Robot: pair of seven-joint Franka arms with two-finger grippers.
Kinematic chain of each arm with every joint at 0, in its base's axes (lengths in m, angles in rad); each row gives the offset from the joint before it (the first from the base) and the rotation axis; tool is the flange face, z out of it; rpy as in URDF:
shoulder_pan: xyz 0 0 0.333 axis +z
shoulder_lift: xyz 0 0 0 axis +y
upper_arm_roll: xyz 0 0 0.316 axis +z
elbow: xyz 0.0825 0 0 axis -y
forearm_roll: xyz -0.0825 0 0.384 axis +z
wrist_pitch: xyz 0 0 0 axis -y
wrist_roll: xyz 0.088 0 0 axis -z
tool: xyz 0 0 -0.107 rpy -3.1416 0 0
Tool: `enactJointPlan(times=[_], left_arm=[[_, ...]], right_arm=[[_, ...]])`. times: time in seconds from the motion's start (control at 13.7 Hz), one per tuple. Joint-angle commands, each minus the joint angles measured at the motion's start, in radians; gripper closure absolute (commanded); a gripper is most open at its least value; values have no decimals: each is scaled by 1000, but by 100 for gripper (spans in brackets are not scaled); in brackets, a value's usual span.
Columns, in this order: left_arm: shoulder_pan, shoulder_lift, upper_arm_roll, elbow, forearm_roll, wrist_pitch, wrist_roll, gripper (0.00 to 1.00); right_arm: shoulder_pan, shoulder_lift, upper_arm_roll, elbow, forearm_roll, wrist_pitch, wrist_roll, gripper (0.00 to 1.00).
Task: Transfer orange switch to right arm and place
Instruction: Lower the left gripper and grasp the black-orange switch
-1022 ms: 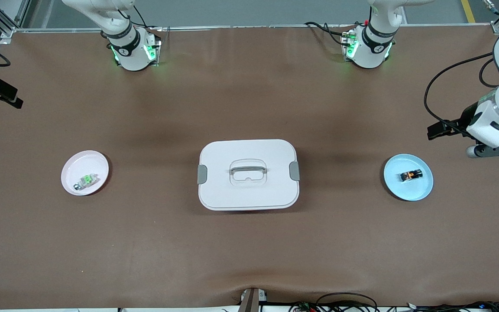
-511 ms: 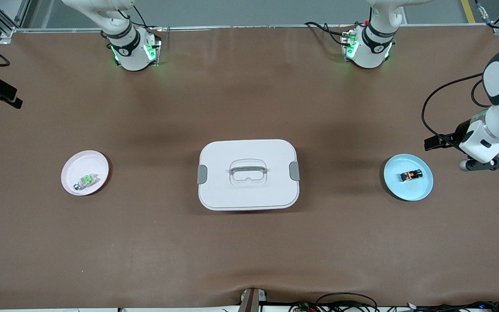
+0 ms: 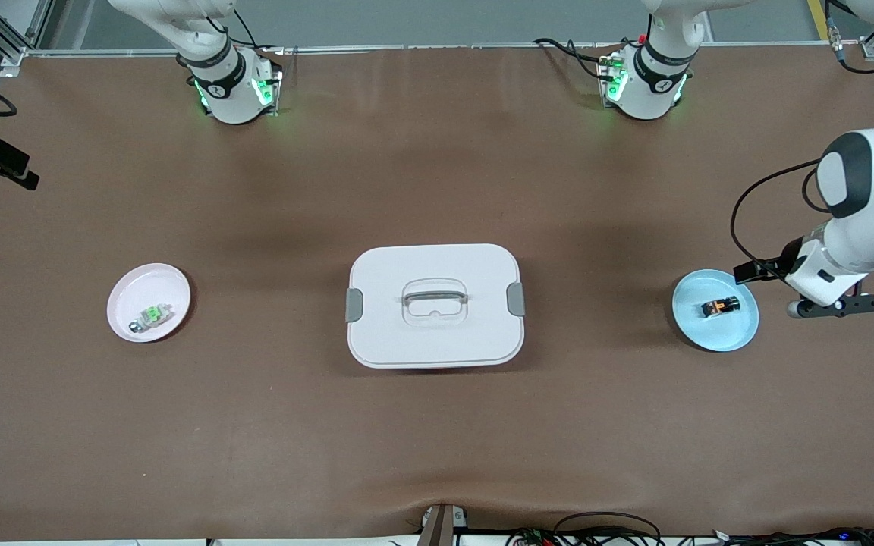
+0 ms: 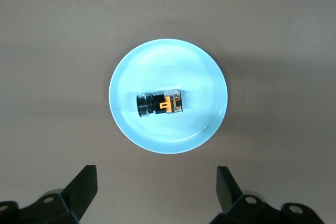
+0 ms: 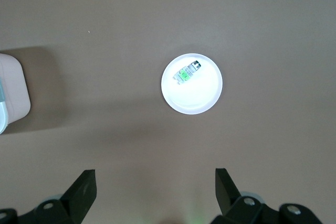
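No readable labels: blocky black-and-orange switch lies on a glossy round blue plate, both grippers spread wide, empty.

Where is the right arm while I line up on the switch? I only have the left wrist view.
Observer: The right gripper hangs open, high over the table near the pink plate, at the right arm's end.
Operator: Anything on that plate?
Observer: A clear-and-green part lies on it.
Operator: What sits between the two plates?
Observer: A white lidded box with a handle on top, mid-table, apart from the blue plate. Your open left gripper is over the table beside that plate, not above the orange switch.
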Motion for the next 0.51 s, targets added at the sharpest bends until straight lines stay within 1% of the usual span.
enactJointPlan(times=[0.0, 0.22, 0.29, 0.44], left_arm=[[3, 24, -2, -22, 24, 55, 8, 0], [3, 40, -1, -78, 26, 161, 8, 0], [3, 54, 1, -82, 35, 178, 9, 0], [15, 80, -2, -86, 108, 210, 9, 0]], right_arm=[[-18, 1, 11, 13, 2, -6, 2, 0], [-17, 1, 11, 13, 2, -6, 2, 0], [-18, 1, 11, 13, 2, -4, 2, 0], [-17, 1, 11, 13, 2, -6, 2, 0]])
